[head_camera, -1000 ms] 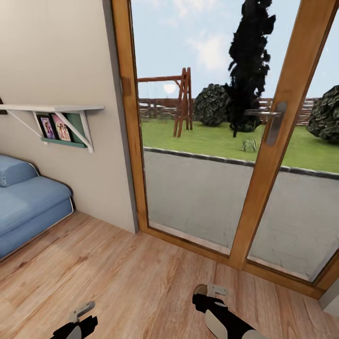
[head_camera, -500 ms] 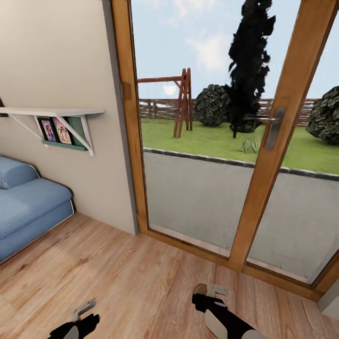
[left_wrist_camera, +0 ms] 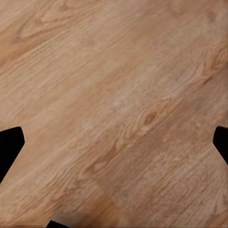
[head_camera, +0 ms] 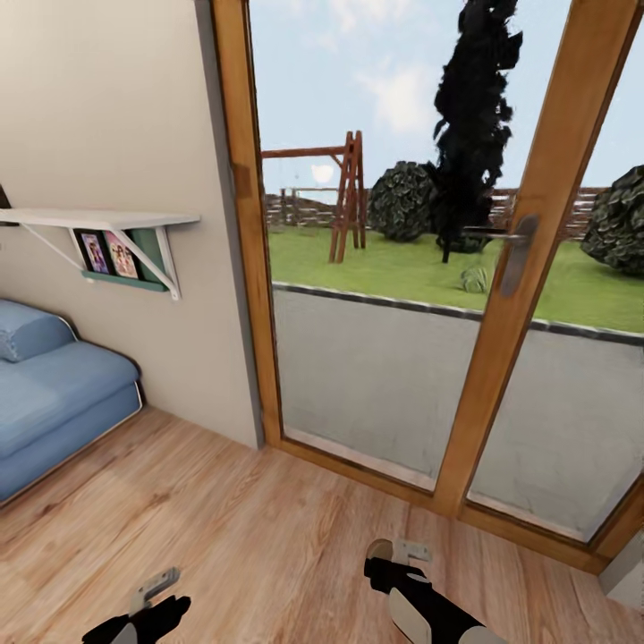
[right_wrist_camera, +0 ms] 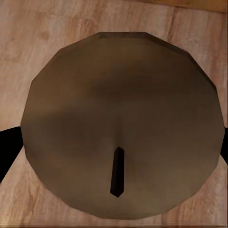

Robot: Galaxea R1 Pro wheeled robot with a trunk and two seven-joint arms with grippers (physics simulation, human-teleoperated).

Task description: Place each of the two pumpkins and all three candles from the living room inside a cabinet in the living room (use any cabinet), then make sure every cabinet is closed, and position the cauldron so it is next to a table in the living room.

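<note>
The right claw (head_camera: 398, 553) grips a round brown candle (right_wrist_camera: 123, 123) above the wood floor (head_camera: 268, 537); the left claw (left_wrist_camera: 114, 142) hangs spread wide.

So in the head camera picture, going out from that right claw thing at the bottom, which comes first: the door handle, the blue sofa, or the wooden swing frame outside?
From the right gripper outward:
1. Door handle, on the glass door's wooden frame, ahead and to its right.
2. Blue sofa, against the wall, far over to the left.
3. Wooden swing frame, outside on the lawn, well beyond the glass.
</note>
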